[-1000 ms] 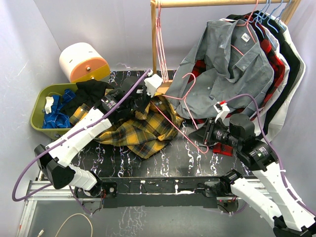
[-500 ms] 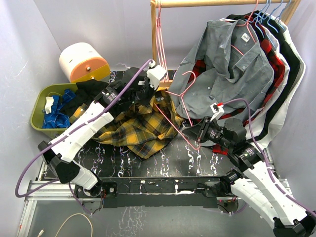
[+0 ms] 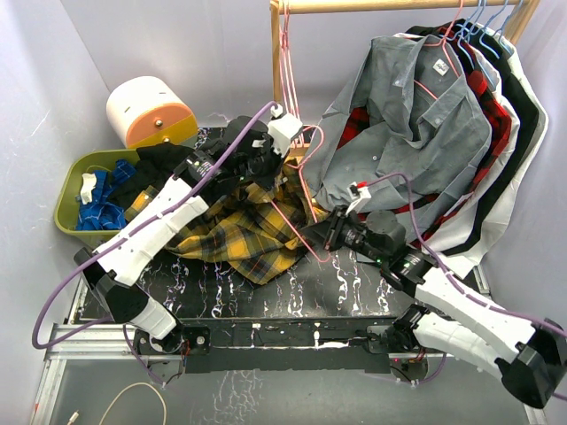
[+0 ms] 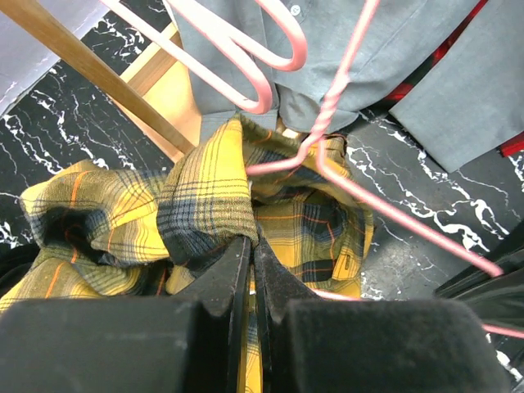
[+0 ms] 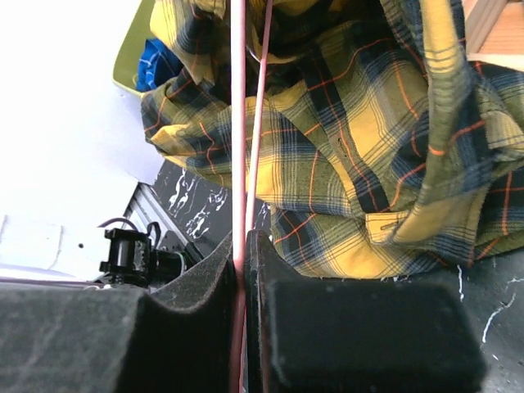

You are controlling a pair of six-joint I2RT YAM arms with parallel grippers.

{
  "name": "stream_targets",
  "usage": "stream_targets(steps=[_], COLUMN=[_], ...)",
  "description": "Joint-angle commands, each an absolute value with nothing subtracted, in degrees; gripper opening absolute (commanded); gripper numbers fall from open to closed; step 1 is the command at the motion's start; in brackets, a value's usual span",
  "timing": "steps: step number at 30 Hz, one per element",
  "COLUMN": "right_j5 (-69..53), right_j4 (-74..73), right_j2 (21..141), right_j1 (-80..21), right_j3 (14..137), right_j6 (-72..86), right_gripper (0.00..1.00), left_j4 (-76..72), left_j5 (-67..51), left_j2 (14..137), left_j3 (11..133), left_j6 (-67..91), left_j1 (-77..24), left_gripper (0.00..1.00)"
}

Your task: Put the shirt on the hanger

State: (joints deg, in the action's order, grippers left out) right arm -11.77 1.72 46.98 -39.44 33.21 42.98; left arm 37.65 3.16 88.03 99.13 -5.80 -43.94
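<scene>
Pink wire runs straight up between the pads of my right gripper [image 5: 244,237]; the fingers are pressed together on the hanger [image 5: 239,123], with a second strand of the same wire just beside the clamped one. From the top camera the right gripper [image 3: 321,235] is held well above the black marble table [image 3: 354,283], holding the hanger [image 3: 297,232] at its lower end while the rest of it slants up and back toward the wooden rack post [image 3: 275,62].

My left gripper [image 4: 250,246] is pinched nearly closed on a raised fold of the shirt [image 4: 205,205], the cloth peaking up out of the jaws. One arm of the hanger [image 4: 409,215] crosses in front of it on a diagonal, and its twisted neck rises just past the fold.

Crowding in: the grey shirt [image 3: 416,106] hangs from the rail right behind the work, its hem close above the hanger, and the post [image 4: 90,78] stands just beside the fold I hold. Spare pink hangers [image 3: 285,71] dangle by the post. A green bin [image 3: 71,190] of clothes sits to the left.

The shirt [image 3: 248,235] lies bunched on the table between the arms, yellow-and-dark plaid, heavily creased, lifted only at the left gripper [image 3: 266,168]. In the right wrist view the shirt [image 5: 352,147] lies heaped behind the wire.
</scene>
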Motion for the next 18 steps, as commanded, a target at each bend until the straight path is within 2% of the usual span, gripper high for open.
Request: stream_targets(steps=[1,10,18], right_j5=[-2.05,5.44,5.63], right_j4=[12.52,17.12,22.66], right_j2=[49.72,52.41,52.41], right_j1=[-43.44,-43.46,-43.46], right_j3=[34.9,32.38,27.46], right_j6=[40.61,39.8,42.46], right_gripper=[0.08,0.08,0.08], left_j4=[38.31,40.84,39.54], left_j5=[-0.34,-8.39,-8.0], left_j2=[87.77,84.03,80.93], left_j3=[101.9,94.13,83.48], left_j6=[-4.17,-4.35,-6.09], left_j1=[-43.86,-43.85,-43.86], left_gripper=[0.0,0.0,0.0])
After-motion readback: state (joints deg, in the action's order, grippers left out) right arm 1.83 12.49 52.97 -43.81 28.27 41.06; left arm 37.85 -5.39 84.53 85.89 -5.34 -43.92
